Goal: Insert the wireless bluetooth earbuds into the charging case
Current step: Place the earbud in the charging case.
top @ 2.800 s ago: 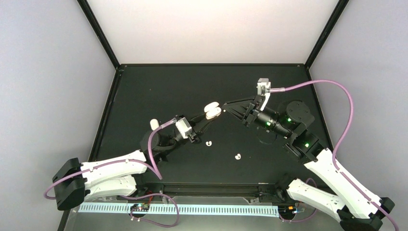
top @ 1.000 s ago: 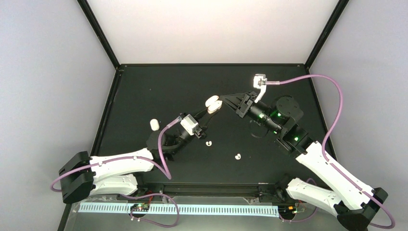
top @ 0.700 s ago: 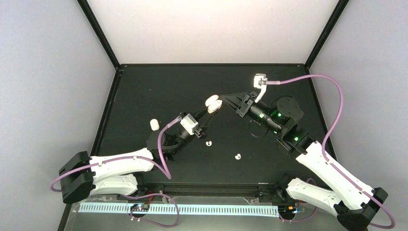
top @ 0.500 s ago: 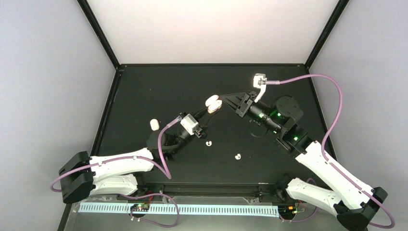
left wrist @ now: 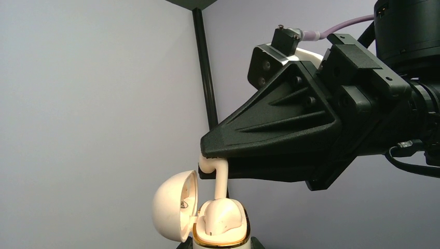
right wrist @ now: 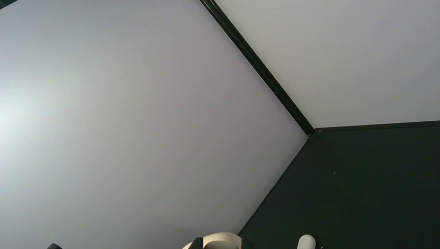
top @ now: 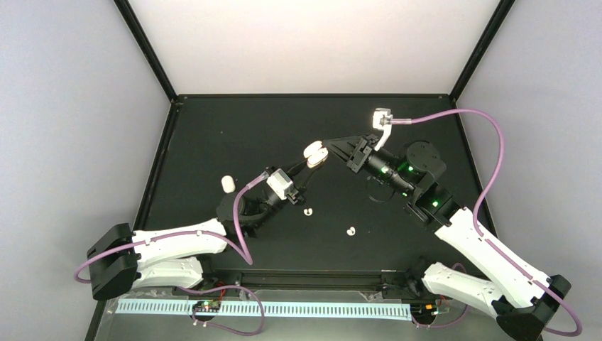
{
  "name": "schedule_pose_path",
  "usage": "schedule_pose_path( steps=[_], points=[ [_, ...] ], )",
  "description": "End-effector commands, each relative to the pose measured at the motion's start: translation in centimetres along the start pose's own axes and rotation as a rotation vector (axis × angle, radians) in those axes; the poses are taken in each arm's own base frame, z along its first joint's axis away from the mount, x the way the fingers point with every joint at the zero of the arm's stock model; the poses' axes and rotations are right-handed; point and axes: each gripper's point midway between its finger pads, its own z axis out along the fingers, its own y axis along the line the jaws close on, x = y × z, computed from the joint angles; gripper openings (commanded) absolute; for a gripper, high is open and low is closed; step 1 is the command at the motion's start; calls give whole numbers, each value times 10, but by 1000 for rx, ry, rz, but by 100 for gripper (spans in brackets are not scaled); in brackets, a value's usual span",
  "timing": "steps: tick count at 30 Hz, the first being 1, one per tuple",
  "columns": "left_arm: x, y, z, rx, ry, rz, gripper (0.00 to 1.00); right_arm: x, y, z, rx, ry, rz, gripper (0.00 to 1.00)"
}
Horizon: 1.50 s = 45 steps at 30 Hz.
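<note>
My left gripper [top: 309, 163] is shut on the cream charging case [left wrist: 222, 228], holding it above the table with its gold rim up. The lid [left wrist: 175, 206] stands open to the left. One bean-shaped earbud [left wrist: 223, 217] sits in the case. My right gripper [left wrist: 208, 157] is shut on the head of a slim stemmed earbud [left wrist: 221, 176]. The stem points down and reaches the case's opening behind the seated bud. In the top view the two grippers meet at the case [top: 314, 153]. Two more small earbuds [top: 307, 211] [top: 350, 231] lie on the black table.
A small white oval object [top: 227, 184] lies on the table to the left; it also shows in the right wrist view as a white oval object [right wrist: 306, 241]. The black table [top: 234, 135] has a raised rim and grey walls on three sides.
Since the earliest frame both grippers have moved a little toward the back with the case and the earbud, and have come closer together. Over the last second nothing has visibly moved.
</note>
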Motion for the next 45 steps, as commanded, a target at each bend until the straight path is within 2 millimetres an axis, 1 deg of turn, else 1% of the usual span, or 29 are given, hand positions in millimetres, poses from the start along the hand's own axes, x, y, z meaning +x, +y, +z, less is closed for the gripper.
schedule_pose_path(
  steps=[1, 8, 14, 19, 24, 33, 35, 40, 42, 45],
  points=[
    [-28, 2, 5, -8, -82, -15, 2, 4, -1, 1, -9, 12, 6, 13],
    [-30, 3, 4, -11, -84, -15, 2, 6, -2, 2, -6, 22, 9, 13],
    [-35, 3, 4, -12, -96, -18, 1, 10, -6, 1, 6, 31, 7, 13],
    [-36, 3, 3, -10, -100, -20, 2, 12, -9, 1, 17, 38, 6, 16],
    [-35, 2, 3, -9, -94, -19, 1, 14, -8, 2, 17, 48, 5, 22],
    [-30, 1, 3, -10, -80, -21, 2, 8, -3, -2, 13, 40, -4, 27],
    [-28, 2, 3, -14, -74, -24, 2, 6, 0, -3, 6, 38, -11, 31],
    [-23, 6, 2, -38, -58, -26, 2, 0, 11, -12, -10, 37, -39, 46],
    [-23, 6, 1, -39, -60, -27, 2, 0, 15, -16, -17, 48, -53, 52],
    [-25, 7, -1, -39, -66, -30, 2, -2, 20, -22, -23, 55, -71, 58]
  ],
)
